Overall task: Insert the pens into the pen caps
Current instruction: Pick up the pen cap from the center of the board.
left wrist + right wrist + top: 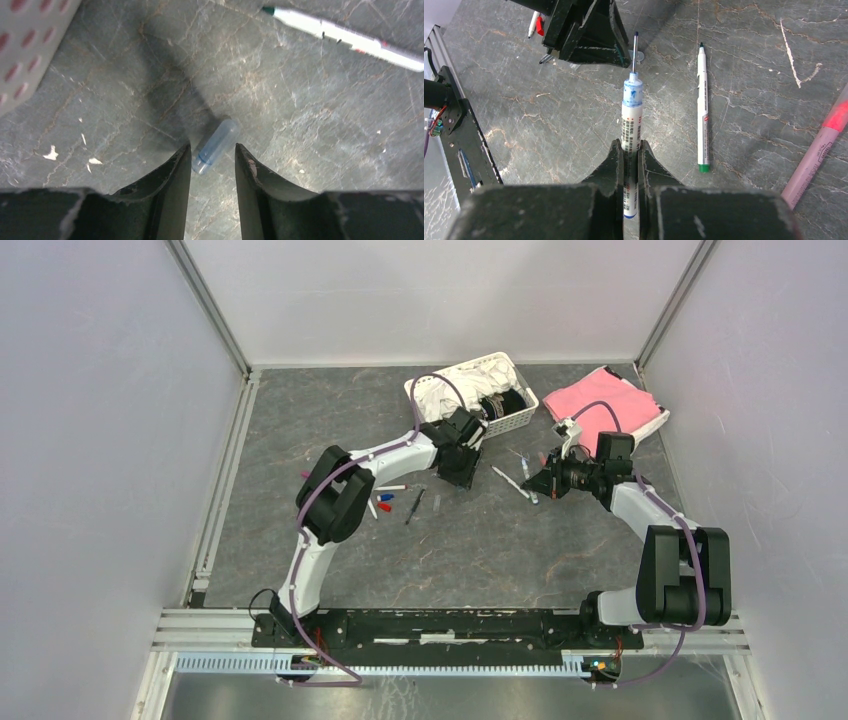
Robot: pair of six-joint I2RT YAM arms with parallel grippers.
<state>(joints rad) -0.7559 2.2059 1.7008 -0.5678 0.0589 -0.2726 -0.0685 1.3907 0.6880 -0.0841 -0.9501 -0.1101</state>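
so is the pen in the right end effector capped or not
Uncapped: the pen shows a bare tip, and a blue cap lies on the table at the left end effector.

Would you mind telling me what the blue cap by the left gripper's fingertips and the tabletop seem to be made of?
The blue cap looks like translucent plastic, smooth and faintly glossy: light passes through its pale wall. The tabletop looks like dark grey stone or stone-print laminate, matte, with pale veins and chips; which, I cannot tell.
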